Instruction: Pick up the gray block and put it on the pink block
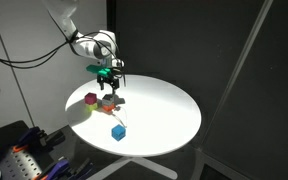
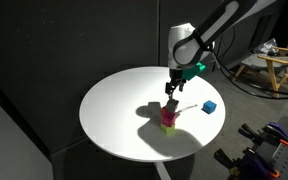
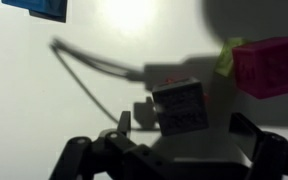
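- The gray block [image 3: 181, 108] sat on an orange block, just beside the pink block [image 3: 269, 65], not yet lifted.
- The gripper [image 1: 110, 80] hovered above it, jaws spread, holding nothing.
- Remaining steps: grasp, lift, stack.

We see the hand [image 2: 172, 92] over the gray block beside the pink block [image 2: 169, 117] on the round white tabletop [image 2: 114, 110] — a lime-green piece [image 2: 170, 127] sits at that block's base — and a blue cube [image 2: 210, 107] lies apart.
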